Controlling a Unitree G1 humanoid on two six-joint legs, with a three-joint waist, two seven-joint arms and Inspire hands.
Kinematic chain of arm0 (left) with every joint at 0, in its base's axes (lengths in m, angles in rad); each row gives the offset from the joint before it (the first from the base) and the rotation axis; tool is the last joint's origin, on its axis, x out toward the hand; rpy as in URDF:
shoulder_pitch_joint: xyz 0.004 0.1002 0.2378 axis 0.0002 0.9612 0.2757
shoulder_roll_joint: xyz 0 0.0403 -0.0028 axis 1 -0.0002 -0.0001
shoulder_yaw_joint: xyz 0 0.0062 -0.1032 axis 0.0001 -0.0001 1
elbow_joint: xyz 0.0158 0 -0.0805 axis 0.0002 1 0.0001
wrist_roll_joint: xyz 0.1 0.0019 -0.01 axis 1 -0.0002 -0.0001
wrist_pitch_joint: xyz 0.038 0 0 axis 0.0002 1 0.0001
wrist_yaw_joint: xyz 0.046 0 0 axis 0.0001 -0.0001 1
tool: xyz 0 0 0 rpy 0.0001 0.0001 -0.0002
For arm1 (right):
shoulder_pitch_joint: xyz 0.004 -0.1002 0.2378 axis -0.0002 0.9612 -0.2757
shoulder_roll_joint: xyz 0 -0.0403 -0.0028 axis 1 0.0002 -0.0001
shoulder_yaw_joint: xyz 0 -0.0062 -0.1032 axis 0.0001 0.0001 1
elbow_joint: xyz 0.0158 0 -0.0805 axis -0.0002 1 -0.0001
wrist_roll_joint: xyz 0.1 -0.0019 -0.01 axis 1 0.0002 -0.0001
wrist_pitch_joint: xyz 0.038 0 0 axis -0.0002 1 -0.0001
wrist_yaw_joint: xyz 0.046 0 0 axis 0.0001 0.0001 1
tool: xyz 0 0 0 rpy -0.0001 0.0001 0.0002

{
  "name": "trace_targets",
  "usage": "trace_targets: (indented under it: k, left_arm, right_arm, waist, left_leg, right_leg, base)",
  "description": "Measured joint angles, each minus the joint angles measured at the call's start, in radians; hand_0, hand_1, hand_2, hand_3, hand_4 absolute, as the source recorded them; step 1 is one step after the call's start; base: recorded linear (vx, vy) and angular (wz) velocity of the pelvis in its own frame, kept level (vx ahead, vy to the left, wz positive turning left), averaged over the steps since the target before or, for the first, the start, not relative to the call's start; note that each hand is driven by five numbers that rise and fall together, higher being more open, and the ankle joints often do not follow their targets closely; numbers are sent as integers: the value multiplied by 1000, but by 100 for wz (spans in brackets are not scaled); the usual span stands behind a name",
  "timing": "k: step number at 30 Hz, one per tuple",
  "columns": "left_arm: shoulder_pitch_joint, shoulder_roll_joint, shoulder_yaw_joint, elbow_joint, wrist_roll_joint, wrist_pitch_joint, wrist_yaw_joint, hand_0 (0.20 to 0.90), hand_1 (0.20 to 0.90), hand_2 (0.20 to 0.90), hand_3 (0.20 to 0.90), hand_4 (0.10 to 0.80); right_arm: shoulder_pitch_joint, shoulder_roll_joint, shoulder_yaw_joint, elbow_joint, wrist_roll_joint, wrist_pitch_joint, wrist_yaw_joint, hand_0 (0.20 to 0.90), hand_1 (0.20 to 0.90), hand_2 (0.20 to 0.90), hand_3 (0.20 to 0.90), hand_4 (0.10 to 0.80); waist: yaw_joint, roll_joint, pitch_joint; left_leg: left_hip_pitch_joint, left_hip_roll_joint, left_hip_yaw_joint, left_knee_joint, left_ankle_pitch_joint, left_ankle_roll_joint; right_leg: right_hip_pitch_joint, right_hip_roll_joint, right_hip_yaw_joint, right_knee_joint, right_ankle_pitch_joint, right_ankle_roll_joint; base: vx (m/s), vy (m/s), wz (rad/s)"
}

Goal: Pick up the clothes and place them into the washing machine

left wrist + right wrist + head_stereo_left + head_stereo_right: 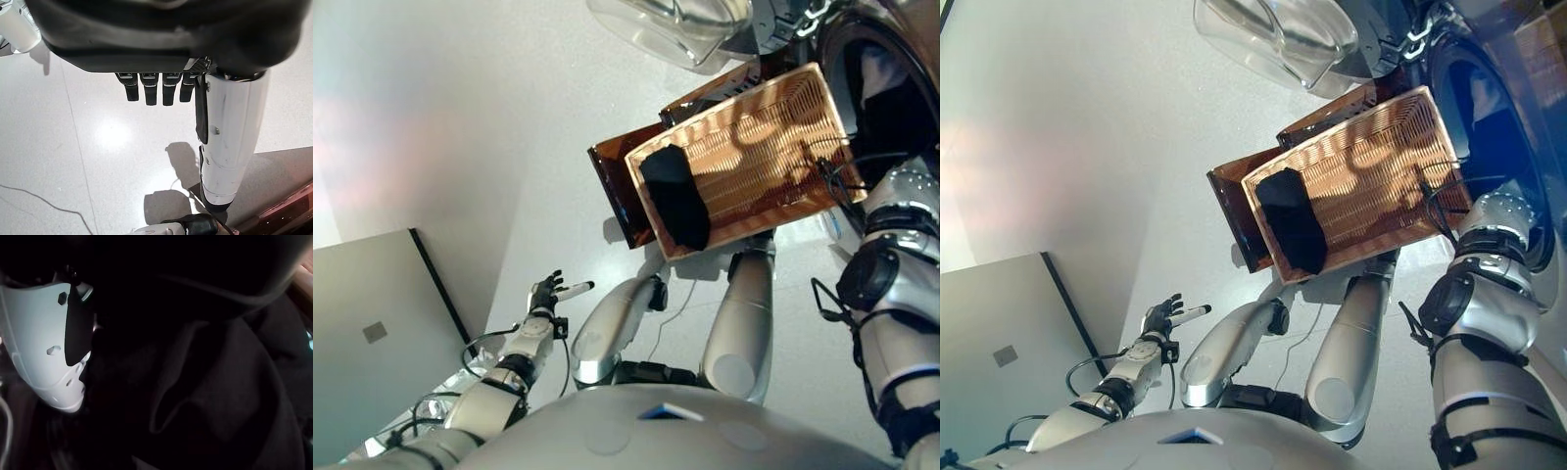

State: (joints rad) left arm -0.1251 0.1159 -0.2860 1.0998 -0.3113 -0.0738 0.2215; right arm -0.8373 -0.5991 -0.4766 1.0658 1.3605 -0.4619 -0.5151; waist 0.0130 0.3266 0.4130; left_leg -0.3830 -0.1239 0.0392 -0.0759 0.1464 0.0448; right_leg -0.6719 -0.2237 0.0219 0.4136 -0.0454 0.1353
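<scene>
A black garment lies at the left end of a wicker basket on the floor. The washing machine's dark drum opening is at the upper right, and its glass door is swung open. My right arm reaches into the drum, which hides the hand in the eye views. In the right wrist view, my right hand's white-covered thumb rests against dark cloth; the rest of the hand is lost in the dark. My left hand hangs open at the lower left, holding nothing.
A dark brown tray sticks out from under the wicker basket. A grey flat-topped unit stands at the lower left. Pale floor stretches to the left of the basket.
</scene>
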Motion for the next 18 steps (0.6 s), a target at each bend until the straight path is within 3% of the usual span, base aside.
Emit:
trace_targets:
  k: [2, 3, 4, 5, 9, 18]
  left_arm:
    - [-11, 2, 1, -3, 1, 1, 1, 900, 900, 900, 900, 800]
    - [-16, 4, 1, -5, 2, -1, 1, 900, 900, 900, 900, 800]
    - [-22, 6, 1, -9, 3, 0, 1, 900, 900, 900, 900, 800]
    - [-27, 8, 1, -11, 3, 0, 1, 900, 900, 900, 900, 800]
    - [-41, 9, 6, -12, 5, 1, 1, 900, 900, 900, 900, 800]
    - [-41, 30, 41, -11, 44, 1, 22, 900, 900, 900, 900, 800]
  right_arm:
    - [10, -20, 44, 31, -93, 44, -7, 200, 200, 200, 200, 300]
    - [23, -26, 74, 42, -156, 65, -6, 329, 329, 329, 329, 392]
    - [39, -25, 106, 49, -208, 91, -1, 842, 842, 842, 842, 759]
    - [52, -24, 129, 53, -238, 118, 7, 900, 900, 900, 900, 800]
    - [86, 11, 143, 60, -299, 179, 41, 900, 900, 900, 900, 800]
    - [147, 70, 217, 17, -436, 190, 79, 900, 900, 900, 900, 800]
  waist:
    - [0, -18, 13]
    - [0, -26, 20]
    - [0, -38, 28]
    - [0, -51, 38]
    - [-4, -76, 56]
    - [-26, -83, 59]
  left_leg:
    - [4, 0, 0, 3, 0, 0]
    - [5, 1, 3, 4, 0, 0]
    - [5, 2, 7, 5, 1, 1]
    - [11, 5, 9, 5, 1, 1]
    - [54, 10, 8, 6, 1, 1]
    - [79, 23, 9, 10, -4, 3]
  right_leg:
    - [4, 0, -1, 1, 1, 0]
    - [5, 1, 0, 2, 1, 0]
    - [4, 2, 0, 2, 3, -1]
    - [11, 4, 0, -1, 5, -3]
    - [69, 7, -7, -19, 6, -2]
    - [107, 20, -13, -35, 9, 1]
  base:
    - [-28, 3, 0]
    - [-54, 7, -2]
    - [-11, 6, -6]
    - [-16, 8, -4]
    - [0, 0, 0]
    - [2, -5, 0]
